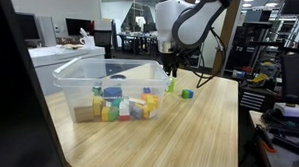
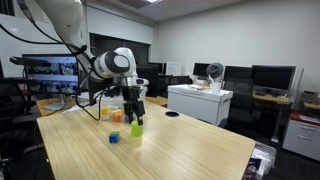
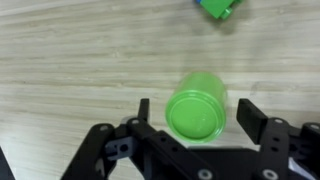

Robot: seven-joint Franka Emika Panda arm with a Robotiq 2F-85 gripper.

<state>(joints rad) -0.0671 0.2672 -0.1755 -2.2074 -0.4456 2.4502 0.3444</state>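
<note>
Green cylinder (image 3: pixel 196 115) — smooth, round-topped — stands on grained wooden table (image 3: pixel 80 60).

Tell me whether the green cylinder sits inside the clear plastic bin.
No, the green cylinder stands on the wooden table outside the clear plastic bin, within the open pincer.

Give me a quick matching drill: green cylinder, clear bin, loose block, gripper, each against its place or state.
1 green cylinder
2 clear bin
3 loose blue-green block
4 gripper

a holds many coloured blocks
b open, just above the cylinder
c upright on the table, between the jaws
d lies on the table beside the cylinder, outside the bin

Pairs: 1-c, 2-a, 3-d, 4-b
</note>
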